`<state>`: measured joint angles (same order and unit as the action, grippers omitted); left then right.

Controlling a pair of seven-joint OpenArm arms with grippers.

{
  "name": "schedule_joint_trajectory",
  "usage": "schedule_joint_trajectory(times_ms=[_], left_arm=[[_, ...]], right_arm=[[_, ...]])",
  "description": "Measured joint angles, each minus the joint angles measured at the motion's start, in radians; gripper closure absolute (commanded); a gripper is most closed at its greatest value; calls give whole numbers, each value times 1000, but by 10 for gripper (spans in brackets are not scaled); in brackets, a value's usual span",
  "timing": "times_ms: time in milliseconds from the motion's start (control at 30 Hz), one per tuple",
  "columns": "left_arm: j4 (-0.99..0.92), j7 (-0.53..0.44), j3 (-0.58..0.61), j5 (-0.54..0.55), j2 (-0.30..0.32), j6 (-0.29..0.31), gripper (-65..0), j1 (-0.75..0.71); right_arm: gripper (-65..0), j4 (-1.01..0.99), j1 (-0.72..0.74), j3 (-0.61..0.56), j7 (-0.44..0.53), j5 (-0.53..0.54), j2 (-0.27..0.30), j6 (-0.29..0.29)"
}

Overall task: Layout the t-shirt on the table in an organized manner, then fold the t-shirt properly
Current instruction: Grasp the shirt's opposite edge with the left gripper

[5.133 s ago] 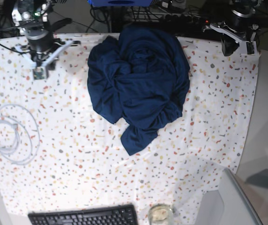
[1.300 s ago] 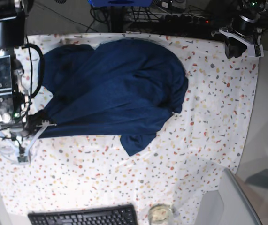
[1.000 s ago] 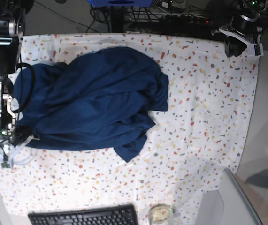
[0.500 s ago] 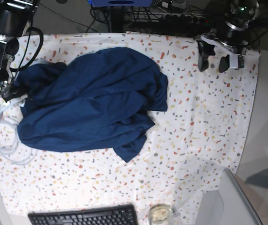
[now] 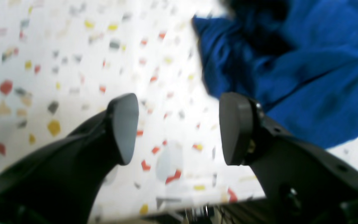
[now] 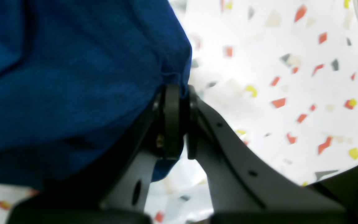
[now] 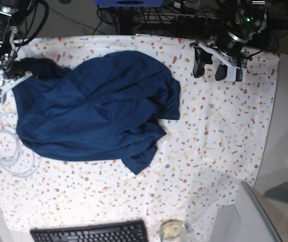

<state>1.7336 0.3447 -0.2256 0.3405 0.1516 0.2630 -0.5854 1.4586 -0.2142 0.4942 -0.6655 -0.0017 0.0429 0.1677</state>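
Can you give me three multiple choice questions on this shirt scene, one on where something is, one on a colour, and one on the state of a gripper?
1. Where does the keyboard lie in the base view?
A. bottom edge
B. top right corner
C. under the t-shirt

2. What colour is the t-shirt?
A. red
B. dark navy blue
C. white

3. How is the right gripper?
A. wide open over bare table
B. out of every view
C. shut on the t-shirt's edge

Answers:
1. A, the black keys show at the bottom, below the speckled table.
2. B, the fabric is plain deep blue in all three views.
3. C, the right wrist view shows its jaws pressed together with blue fabric pinched between them, while the left gripper stands open over the table.
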Motion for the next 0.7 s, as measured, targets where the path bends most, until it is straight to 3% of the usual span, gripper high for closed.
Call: schedule_joint_trajectory(times_ms=[167,333,400,467,600,700], left_arm=[[0,0,4,-130,-5,0,-387,-6],[0,4,-2,-126,-6,0,-387,-31],[-1,2,3,-98,-1,0,-390,-26],[-19,-13,8,-46,-10,4,-397,-21],[-113,-5,27,82,-21,0,-398,-5],[-161,-10,82,185,0,0,-398,16]], right_arm=[[0,27,-18,-5,13,6,3,2],[-18,28,-28,76,9,6,-5,6],[-113,36,-35,85,7,-2,0,6],[-246,81,-57,84,8,0,-2,9],[-503,162,-96,114,10,26,-36,162],[-527,184,-102,205,11,106,-79,273]])
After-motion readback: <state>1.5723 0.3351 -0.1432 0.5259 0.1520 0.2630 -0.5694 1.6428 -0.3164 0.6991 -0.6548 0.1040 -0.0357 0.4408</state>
